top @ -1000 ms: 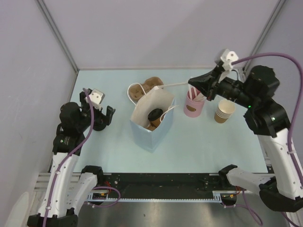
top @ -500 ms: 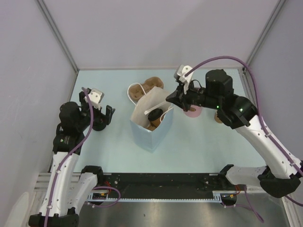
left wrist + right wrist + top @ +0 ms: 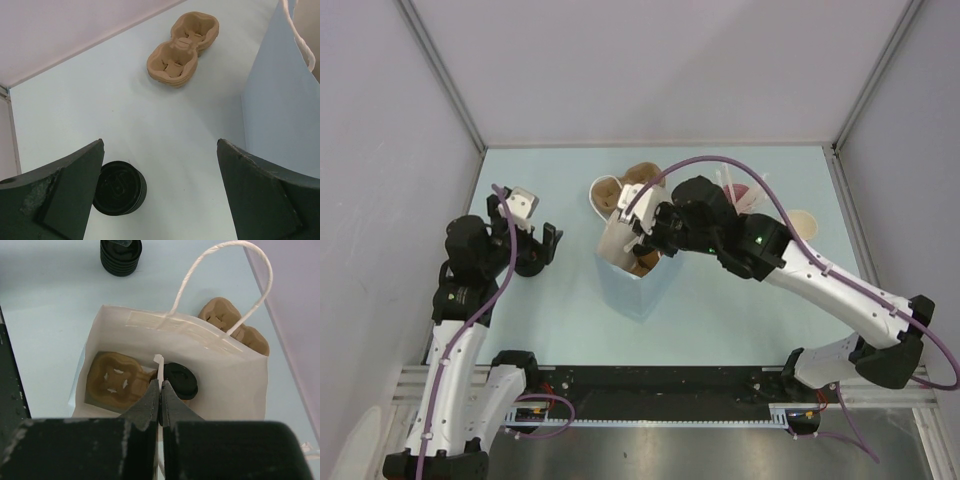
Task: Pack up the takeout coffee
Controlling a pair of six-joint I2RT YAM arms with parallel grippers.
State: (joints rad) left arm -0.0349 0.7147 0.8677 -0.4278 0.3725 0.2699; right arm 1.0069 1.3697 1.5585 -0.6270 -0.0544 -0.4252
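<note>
Right gripper point(image 3: 160, 390) swung over the bag point(image 3: 220, 365), jaws pinching a straw point(image 3: 159, 365); left gripper point(image 3: 160, 170) stayed spread; pale-blue table point(image 3: 100, 100), grey walls point(image 3: 670, 70).

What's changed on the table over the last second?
The right arm swung left from the pink cup to above the open bag, its jaws shut on a straw that is now over the bag's mouth. Nothing was let go. The left arm, jaws open, the lid stack and the bag stayed put.
</note>
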